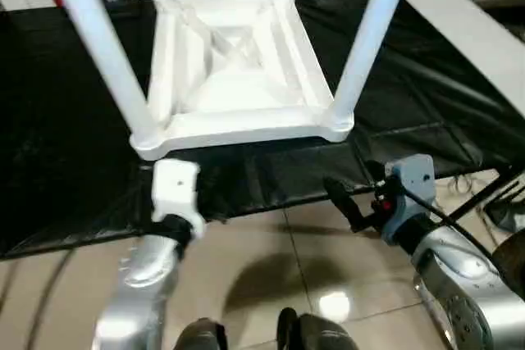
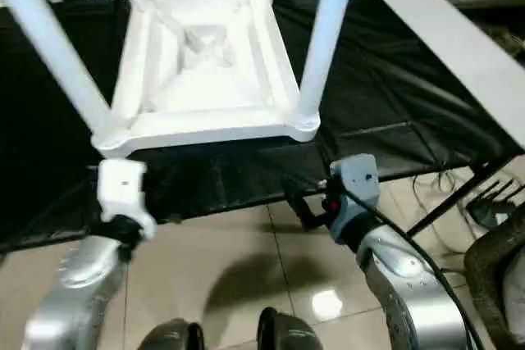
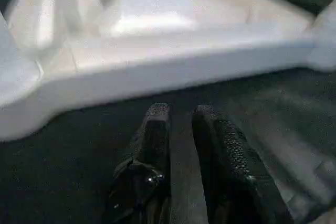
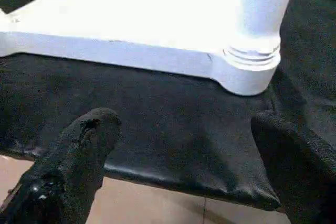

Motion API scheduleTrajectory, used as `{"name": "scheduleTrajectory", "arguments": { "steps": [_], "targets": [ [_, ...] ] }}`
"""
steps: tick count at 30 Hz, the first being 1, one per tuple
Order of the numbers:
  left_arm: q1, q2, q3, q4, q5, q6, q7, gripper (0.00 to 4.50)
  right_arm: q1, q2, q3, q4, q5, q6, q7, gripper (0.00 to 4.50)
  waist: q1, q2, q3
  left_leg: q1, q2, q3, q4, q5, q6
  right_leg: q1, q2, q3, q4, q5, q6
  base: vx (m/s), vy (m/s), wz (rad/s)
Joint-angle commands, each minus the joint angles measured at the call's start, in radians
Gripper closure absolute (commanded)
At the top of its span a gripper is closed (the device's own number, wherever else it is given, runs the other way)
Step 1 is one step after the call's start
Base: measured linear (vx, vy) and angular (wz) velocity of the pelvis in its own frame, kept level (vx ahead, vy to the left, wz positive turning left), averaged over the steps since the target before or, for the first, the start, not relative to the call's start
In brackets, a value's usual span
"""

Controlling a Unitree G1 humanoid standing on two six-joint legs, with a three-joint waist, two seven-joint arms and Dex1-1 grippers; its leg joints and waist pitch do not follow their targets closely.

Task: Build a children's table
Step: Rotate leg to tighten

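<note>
The white children's table lies upside down on the black-covered work surface, ribbed underside up. All of its legs stand in the corner sockets; the near-left leg and near-right leg rise out of the picture. My left gripper sits just in front of the table's near rim, close to the near-left socket, fingers together with nothing between them. My right gripper is open and empty at the surface's front edge, short of the near-right socket. One black finger of it shows in the head view.
The black surface's front edge overhangs a tiled floor. A long white board lies at the back right. A black frame strut and cables run beside my right arm. My feet show at the bottom.
</note>
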Motion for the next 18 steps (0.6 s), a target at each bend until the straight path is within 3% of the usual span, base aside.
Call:
{"name": "scheduleTrajectory", "arguments": {
  "steps": [1,2,3,4,5,6,7,8,9,10,11,12,13,14,15,16,17,18],
  "targets": [
    [0.010,-0.018,-0.022,-0.015,-0.010,-0.009,-0.007,3.61,0.014,0.009,-0.011,-0.004,0.007,-0.014,-0.008,0.00,-0.019,-0.011,-0.032,0.071,0.080,-0.045,-0.082,-0.659,-0.007,-0.031,-0.112,0.061,-0.165,-0.817,0.091,0.000,0.000,0.00],
    [0.010,-0.018,-0.022,-0.015,-0.010,-0.009,-0.007,3.61,0.014,0.009,-0.011,-0.004,0.007,-0.014,-0.008,0.00,-0.056,-0.019,-0.020,0.172,-0.032,0.009,0.093,-0.406,0.012,-0.117,-0.092,-0.040,-0.323,-1.179,0.193,0.000,0.000,0.00],
    [0.016,-0.023,-0.026,-0.021,-0.016,-0.006,0.001,3.61,0.019,0.022,-0.017,-0.007,0.017,-0.016,-0.012,0.00,-0.097,0.006,-0.036,0.153,0.023,-0.002,0.055,-0.424,0.048,-0.032,-0.048,-0.193,-0.359,-1.002,0.318,0.000,0.000,0.00],
    [0.021,-0.021,-0.032,-0.026,-0.019,-0.006,0.000,3.61,0.024,0.023,-0.017,-0.008,0.020,-0.019,-0.012,0.00,-0.072,0.052,-0.029,-0.003,0.127,-0.050,-0.080,-0.684,0.043,0.122,-0.064,-0.161,-0.015,-0.594,0.271,0.076,0.051,-0.36],
    [0.028,-0.015,-0.041,-0.032,-0.022,-0.005,-0.002,3.61,0.032,0.022,-0.012,-0.009,0.021,-0.026,-0.010,0.00,-0.026,0.045,-0.058,-0.071,0.131,-0.082,-0.188,-0.858,-0.043,0.159,-0.043,-0.038,0.130,-0.282,0.114,0.138,0.083,-0.37],
    [0.033,-0.009,-0.046,-0.036,-0.021,-0.005,-0.005,3.61,0.038,0.020,-0.007,-0.010,0.019,-0.033,-0.009,0.00,-0.022,0.055,-0.046,-0.043,0.131,-0.084,-0.190,-0.841,-0.014,0.126,-0.034,0.001,0.170,-0.328,0.083,0.138,0.083,-0.37],
    [0.036,-0.005,-0.050,-0.038,-0.022,-0.005,-0.006,3.61,0.042,0.018,-0.003,-0.009,0.017,-0.040,-0.008,0.00,-0.058,0.010,-0.047,0.010,0.111,-0.093,-0.105,-0.793,0.042,0.097,-0.095,0.098,0.108,-0.599,0.084,0.126,-0.030,-0.19],
    [0.037,-0.001,-0.051,-0.036,-0.022,-0.009,-0.009,3.61,0.046,0.012,0.005,-0.005,0.013,-0.052,0.001,0.00,-0.059,0.010,-0.014,-0.029,0.026,-0.058,0.052,-0.556,0.002,0.093,-0.224,0.120,-0.129,-1.162,0.064,0.119,-0.085,-0.22],
    [0.039,0.001,-0.052,-0.034,-0.022,-0.012,-0.012,3.61,0.050,0.010,0.010,-0.003,0.009,-0.063,0.006,0.00,-0.030,-0.011,-0.068,-0.113,0.015,-0.070,0.141,-0.163,0.060,0.200,-0.263,0.209,-0.154,-1.143,0.029,0.119,-0.085,-0.22],
    [0.039,0.002,-0.053,-0.033,-0.021,-0.017,-0.017,3.61,0.053,0.010,0.013,-0.002,0.007,-0.073,0.010,0.00,-0.022,-0.028,-0.057,-0.134,0.009,-0.074,0.134,-0.107,0.083,0.207,-0.242,0.209,-0.151,-1.045,0.001,0.111,-0.034,-0.12],
    [0.039,0.002,-0.054,-0.033,-0.020,-0.017,-0.019,3.61,0.054,0.011,0.013,-0.001,0.008,-0.076,0.012,0.00,-0.013,-0.023,-0.062,-0.147,0.002,-0.075,0.102,-0.018,0.104,0.222,-0.185,0.186,-0.136,-0.821,-0.067,0.151,-0.016,0.12],
    [0.038,0.002,-0.054,-0.033,-0.019,-0.018,-0.020,3.61,0.054,0.012,0.013,-0.001,0.008,-0.077,0.013,0.00,-0.014,-0.015,-0.061,-0.140,0.004,-0.070,0.075,0.025,0.117,0.218,-0.162,0.164,-0.134,-0.721,-0.096,0.151,-0.016,0.12],
    [0.036,0.004,-0.056,-0.034,-0.022,-0.017,-0.019,3.61,0.055,0.015,0.012,-0.001,0.010,-0.080,0.014,0.00,-0.019,0.014,-0.073,-0.115,0.012,-0.060,0.013,0.126,0.141,0.219,-0.101,0.105,-0.124,-0.522,-0.112,0.208,-0.006,0.16],
    [0.036,0.004,-0.056,-0.034,-0.022,-0.017,-0.019,3.61,0.055,0.014,0.012,-0.001,0.010,-0.080,0.015,0.00,-0.049,0.049,-0.073,-0.046,0.048,-0.112,-0.056,0.129,0.190,0.186,-0.026,0.042,-0.081,-0.357,-0.045,0.290,0.024,0.06],
    [0.035,0.013,-0.063,-0.036,-0.026,-0.017,-0.014,3.61,0.056,0.006,0.016,0.002,0.009,-0.097,0.029,0.00,-0.097,0.070,-0.116,0.150,0.132,-0.246,-0.071,0.194,0.438,0.031,0.015,0.034,0.081,-0.294,0.056,0.290,0.024,0.06],
    [0.035,0.014,-0.063,-0.036,-0.026,-0.017,-0.014,3.61,0.056,0.006,0.016,0.002,0.009,-0.098,0.029,0.00,-0.102,0.063,-0.139,0.194,0.164,-0.281,-0.048,0.279,0.529,-0.015,0.000,0.054,0.125,-0.298,0.105,0.312,0.008,0.03],
    [0.036,0.016,-0.065,-0.036,-0.027,-0.019,-0.014,3.61,0.055,0.002,0.018,0.004,0.011,-0.103,0.031,0.00,-0.105,0.061,-0.143,0.181,0.172,-0.277,-0.029,0.526,0.574,-0.071,-0.030,0.077,0.167,-0.233,0.173,0.199,-0.018,0.06],
    [0.035,0.018,-0.067,-0.034,-0.024,-0.020,-0.015,3.61,0.055,-0.001,0.021,0.004,0.012,-0.110,0.035,0.00,-0.102,0.055,-0.142,0.169,0.168,-0.262,-0.027,0.615,0.559,-0.090,-0.041,0.088,0.177,-0.188,0.203,0.199,-0.018,0.06]
  ]
}}
